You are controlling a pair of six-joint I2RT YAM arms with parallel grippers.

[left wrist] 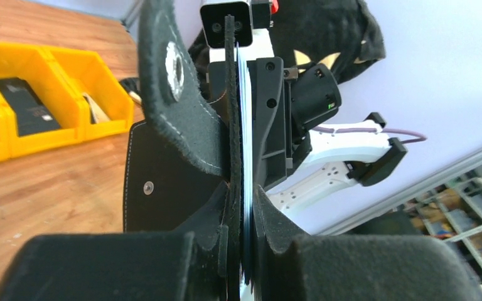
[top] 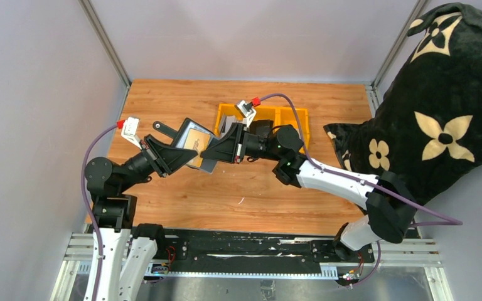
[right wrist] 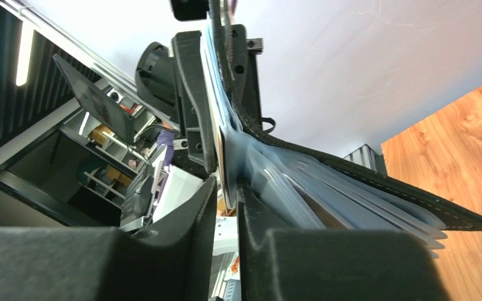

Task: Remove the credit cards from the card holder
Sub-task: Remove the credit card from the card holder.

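My left gripper [left wrist: 243,213] is clamped on the open card holder [left wrist: 157,188], held above the table [top: 257,200]. My right gripper [right wrist: 226,194] pinches a credit card [right wrist: 224,157] edge, and I judge none is out yet.

A card holder [top: 191,139] is held above the surface [top: 238,200], a little left of centre. The left fingers [top: 174,155] grip it from the left and the right fingers [top: 224,148] from the right. Just behind the right fingers, a row of storage bins [top: 292,120] sits on the far part of the surface. A large cushion [top: 442,106] lies right of the bins, across the surface's right edge.
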